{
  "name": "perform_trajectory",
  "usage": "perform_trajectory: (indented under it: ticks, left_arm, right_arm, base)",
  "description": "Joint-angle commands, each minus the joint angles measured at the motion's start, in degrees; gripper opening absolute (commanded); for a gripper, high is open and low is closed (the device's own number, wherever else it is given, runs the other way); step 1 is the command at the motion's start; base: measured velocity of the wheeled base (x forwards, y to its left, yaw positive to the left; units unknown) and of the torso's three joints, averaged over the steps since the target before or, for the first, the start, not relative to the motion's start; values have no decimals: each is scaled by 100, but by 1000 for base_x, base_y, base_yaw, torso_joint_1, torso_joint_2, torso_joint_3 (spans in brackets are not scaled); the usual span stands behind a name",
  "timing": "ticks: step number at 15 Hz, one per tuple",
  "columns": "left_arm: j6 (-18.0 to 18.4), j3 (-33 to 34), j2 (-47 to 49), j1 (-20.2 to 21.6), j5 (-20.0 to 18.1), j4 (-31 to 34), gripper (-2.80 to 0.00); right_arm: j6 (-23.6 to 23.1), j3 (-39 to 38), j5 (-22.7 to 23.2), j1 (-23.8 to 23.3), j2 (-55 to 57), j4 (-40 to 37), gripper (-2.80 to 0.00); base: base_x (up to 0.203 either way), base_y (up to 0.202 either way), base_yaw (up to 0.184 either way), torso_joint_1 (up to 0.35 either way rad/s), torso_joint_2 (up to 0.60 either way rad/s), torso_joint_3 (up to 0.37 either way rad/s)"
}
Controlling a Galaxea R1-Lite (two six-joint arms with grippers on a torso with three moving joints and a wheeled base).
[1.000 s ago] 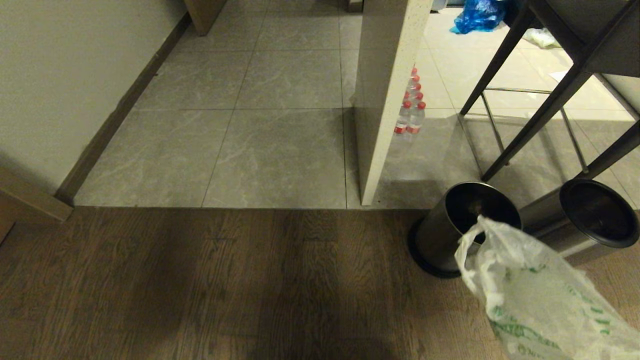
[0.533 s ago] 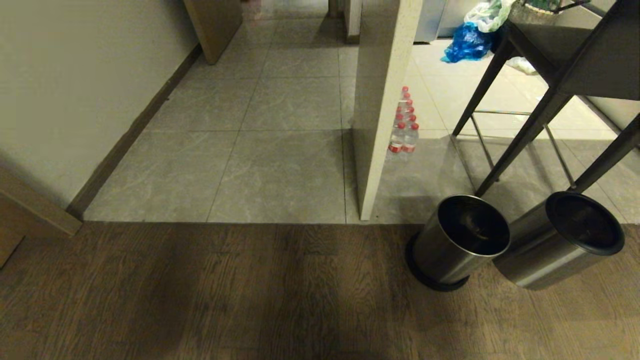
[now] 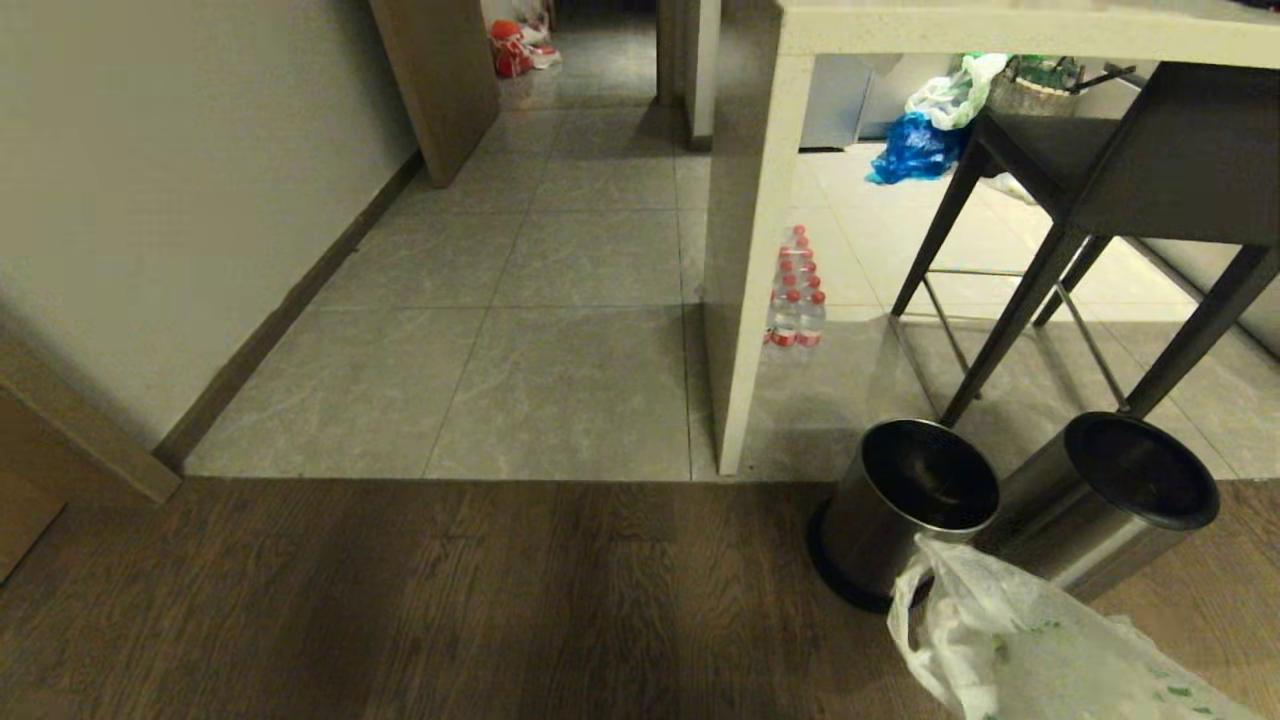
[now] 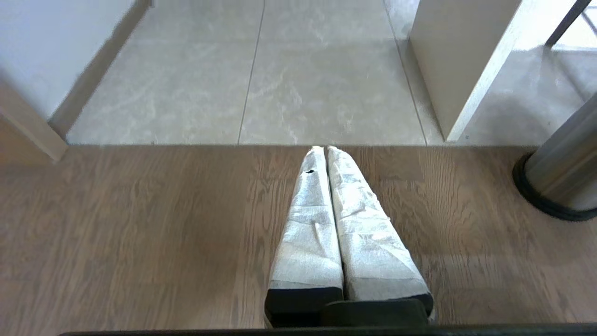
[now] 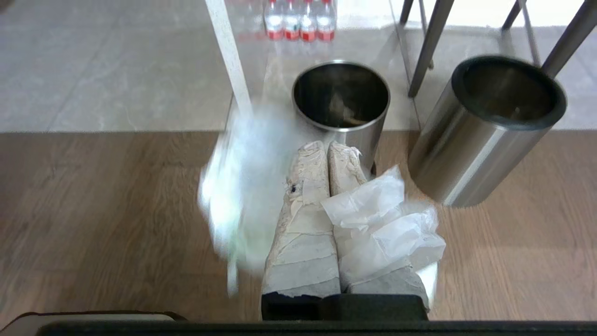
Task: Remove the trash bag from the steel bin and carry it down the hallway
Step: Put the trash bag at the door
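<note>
Dim head view, brighter far right; trash bag (image 5: 242, 196) motion-blurred in right wrist view.

floor: brown wood planks (image 3: 450, 600) near side, grey tiles (image 3: 560, 390) beyond | on planks: bin (image 3: 905, 510) upright at the tile edge | sleeve (image 3: 1110, 510) just right of bin, tilted, on the planks | bottles (image 3: 795, 300) on tiles beyond bin, beside counter leg (image 3: 745, 300) | stool legs (image 3: 1010, 320) on tiles behind bin
</note>
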State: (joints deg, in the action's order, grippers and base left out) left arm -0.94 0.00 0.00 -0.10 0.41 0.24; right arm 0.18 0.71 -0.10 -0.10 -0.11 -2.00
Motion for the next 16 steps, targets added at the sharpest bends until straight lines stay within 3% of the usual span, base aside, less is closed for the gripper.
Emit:
perform_trajectory:
  ticks: [1, 6, 16]
  left_arm:
    - [-3, 9, -9, 1, 2, 2, -280]
    - [-3, 9, -9, 1, 2, 2, -280]
    - [68, 9, -9, -8, -6, -7, -280]
  right_arm:
    - [-1, 0, 1, 1, -7, -2, -280]
    - [-1, 0, 1, 1, -7, -2, -280]
    - [-1, 0, 1, 1, -7, -2, -280]
  base:
    - [0, 0, 0, 3, -2, 202]
    - [0, 0, 0, 1, 3, 167]
    - [0, 0, 0, 0, 1, 8]
